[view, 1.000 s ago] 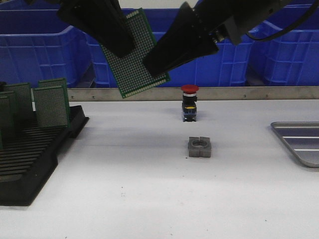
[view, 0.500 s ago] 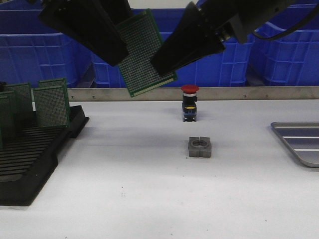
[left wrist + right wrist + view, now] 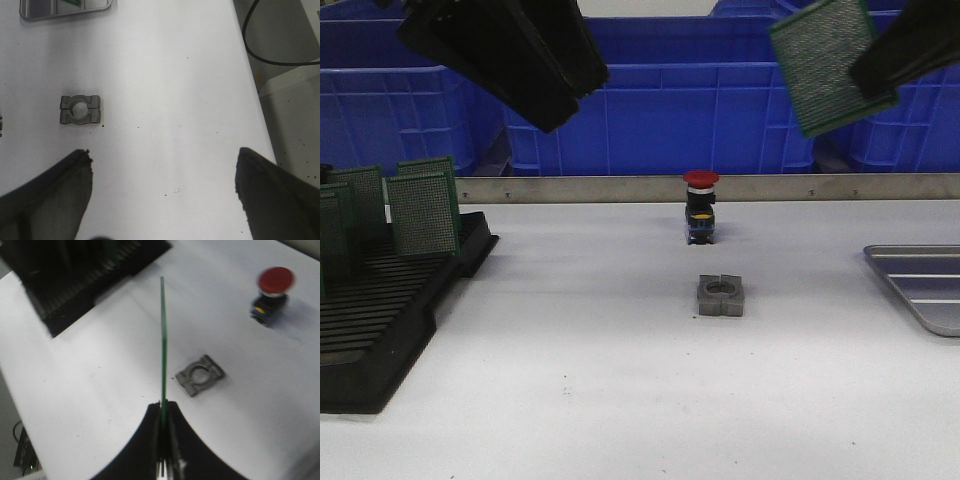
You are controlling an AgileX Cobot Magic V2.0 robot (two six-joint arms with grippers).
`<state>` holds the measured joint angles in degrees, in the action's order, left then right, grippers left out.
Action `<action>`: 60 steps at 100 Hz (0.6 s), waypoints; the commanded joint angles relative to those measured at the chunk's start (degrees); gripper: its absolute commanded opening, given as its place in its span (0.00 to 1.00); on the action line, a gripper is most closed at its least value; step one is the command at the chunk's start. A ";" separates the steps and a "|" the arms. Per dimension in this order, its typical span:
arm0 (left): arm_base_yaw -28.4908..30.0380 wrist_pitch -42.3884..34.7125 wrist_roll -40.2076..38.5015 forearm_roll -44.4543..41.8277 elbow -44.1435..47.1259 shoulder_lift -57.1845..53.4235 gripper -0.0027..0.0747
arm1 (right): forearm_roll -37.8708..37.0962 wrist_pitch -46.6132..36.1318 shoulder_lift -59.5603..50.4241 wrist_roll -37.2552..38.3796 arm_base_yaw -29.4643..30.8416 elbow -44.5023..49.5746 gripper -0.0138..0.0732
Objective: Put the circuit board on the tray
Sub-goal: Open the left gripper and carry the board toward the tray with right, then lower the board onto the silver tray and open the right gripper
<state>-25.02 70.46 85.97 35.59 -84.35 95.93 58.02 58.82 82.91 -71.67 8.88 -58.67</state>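
The right gripper (image 3: 163, 460) has carried the circuit board (image 3: 828, 62) away from the left gripper (image 3: 162, 192) and now pinches it alone, high over the table's right side, short of the tray (image 3: 920, 285). The left gripper's fingers (image 3: 47, 200) stand spread, empty, above the metal clamp block (image 3: 80, 109).

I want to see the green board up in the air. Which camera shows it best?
The front view: the circuit board shows most of its dotted face. The right wrist view shows only its thin edge in the right gripper. The left wrist view misses it.
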 commanded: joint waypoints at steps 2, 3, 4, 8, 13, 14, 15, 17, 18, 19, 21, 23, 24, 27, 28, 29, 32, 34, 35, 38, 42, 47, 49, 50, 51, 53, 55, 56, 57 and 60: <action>-0.40 2.12 -0.27 3.34 -1.78 -2.70 0.75 | 2.70 -0.72 0.34 4.26 5.27 -1.74 0.08; -0.40 2.12 -0.27 3.34 -1.78 -2.70 0.75 | 2.70 -0.89 0.74 4.90 5.96 -1.74 0.08; -0.40 2.12 -0.27 3.34 -1.78 -2.70 0.75 | 2.70 -0.96 0.95 5.19 6.31 -1.74 0.08; -0.40 2.12 -0.27 3.34 -1.78 -2.70 0.75 | 2.70 -1.43 2.36 7.13 8.19 -1.74 0.08; -0.40 2.12 -0.27 3.34 -1.78 -2.70 0.75 | 2.70 -2.01 4.18 9.33 10.11 -1.74 0.08; -0.40 2.12 -0.27 3.34 -1.78 -2.70 0.75 | 2.70 -2.10 4.45 9.69 10.62 -1.74 0.08; -0.40 2.12 -0.27 3.34 -1.78 -2.70 0.75 | 2.70 -2.23 5.02 10.46 10.86 -1.74 0.08; -0.40 2.12 -0.27 3.34 -1.78 -2.70 0.75 | 2.70 -2.35 5.90 11.65 11.56 -1.74 0.08; -0.40 2.12 -0.27 3.34 -1.78 -2.70 0.75 | 2.70 -2.40 6.19 12.07 11.77 -1.74 0.08; -0.40 2.12 -0.27 3.34 -1.78 -2.70 0.75 | 2.70 -2.48 6.78 12.49 12.21 -1.74 0.08; -0.40 2.12 -0.27 3.34 -1.78 -2.70 0.75 | 2.70 -2.48 7.39 13.70 12.77 -1.74 0.08; -0.40 2.12 -0.27 3.34 -1.78 -2.70 0.75 | 2.70 -2.48 8.31 14.88 13.15 -1.74 0.08; -0.40 2.12 -0.27 3.34 -1.78 -2.70 0.75 | 2.70 -2.48 8.91 15.66 13.50 -1.74 0.08; -0.40 2.12 -0.27 3.34 -1.78 -2.70 0.75 | 2.70 -2.48 10.12 17.14 14.12 -1.74 0.08; -0.40 2.12 -0.27 3.34 -1.78 -2.70 0.75 | 2.70 -2.48 10.42 17.44 14.39 -1.74 0.08; -0.40 2.12 -0.27 3.34 -1.78 -2.70 0.75 | 2.70 -2.48 11.02 18.02 14.50 -1.74 0.08; -0.40 2.12 -0.27 3.34 -1.78 -2.70 0.75 | 2.70 -2.48 12.21 18.87 14.95 -1.74 0.08; -0.40 2.12 -0.27 3.34 -1.78 -2.70 0.75 | 2.70 -2.54 13.11 19.28 15.21 -1.79 0.08; -0.40 2.12 -0.27 3.34 -1.78 -2.70 0.75 | 2.70 -2.54 13.40 19.38 15.39 -1.77 0.08; -0.40 2.12 -0.27 3.34 -1.78 -2.70 0.75 | 2.70 -2.54 14.83 19.76 15.55 -1.81 0.08; -0.40 2.12 -0.27 3.34 -1.78 -2.70 0.75 | 2.70 -2.59 16.17 19.97 15.67 -1.81 0.08; -0.40 2.12 -0.27 3.34 -1.78 -2.70 0.75 | 2.70 -2.71 18.19 20.03 15.67 -1.81 0.08; -0.40 2.12 -0.27 3.34 -1.78 -2.70 0.75 | 2.70 -2.71 18.68 20.10 15.67 -1.81 0.08; -0.40 2.12 -0.27 3.34 -1.78 -2.70 0.75 | 2.70 -2.71 19.13 20.20 15.67 -1.81 0.08; -0.40 2.12 -0.27 3.34 -1.78 -2.70 0.75 | 2.70 -2.71 19.35 20.27 15.67 -1.81 0.08; -0.40 2.12 -0.27 3.34 -1.78 -2.70 0.75 | 2.70 -2.71 20.04 20.48 15.67 -1.81 0.08; -0.40 2.12 -0.27 3.34 -1.78 -2.70 0.75 | 2.70 -2.71 20.67 20.60 15.67 -1.81 0.08; -0.40 2.12 -0.27 3.34 -1.78 -2.70 0.75 | 2.70 -2.71 20.88 20.65 15.67 -1.81 0.08; -0.40 2.12 -0.27 3.34 -1.78 -2.70 0.75 | 2.70 -2.71 21.26 20.76 15.67 -1.81 0.08; -0.40 2.12 -0.27 3.34 -1.78 -2.70 0.75 | 2.70 -2.71 22.05 21.03 15.67 -1.81 0.08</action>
<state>-25.02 70.46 85.97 35.69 -84.35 95.93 58.02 54.36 105.31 -51.25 24.25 -58.79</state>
